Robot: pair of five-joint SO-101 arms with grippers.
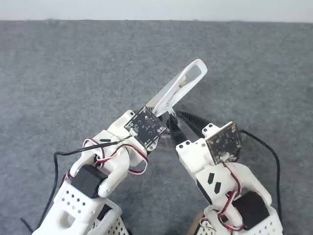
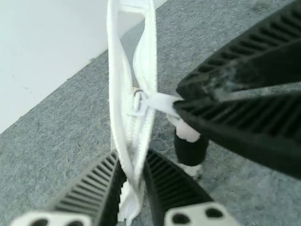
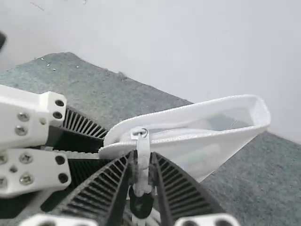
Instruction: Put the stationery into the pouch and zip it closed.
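The white mesh pouch (image 1: 182, 85) is held up off the grey carpet between both arms, one end raised. My left gripper (image 2: 134, 167) is shut on the pouch's lower edge (image 2: 133, 141). Clamped in my right gripper (image 3: 141, 172) is the white zipper pull (image 3: 142, 149), with the metal slider (image 3: 139, 133) sitting at the pouch end nearest me. From the slider to the far corner the pouch's mouth (image 3: 221, 109) gapes open. Pale stationery shapes (image 3: 204, 155) show faintly through the mesh. In the left wrist view the right gripper (image 2: 178, 102) pinches the pull tab (image 2: 157, 100).
Grey carpet (image 1: 63, 73) covers the table on all sides of the arms. A white wall (image 3: 155, 42) rises behind its far edge. Black cables (image 1: 266, 147) trail beside the right arm and another cable (image 1: 61, 156) beside the left arm.
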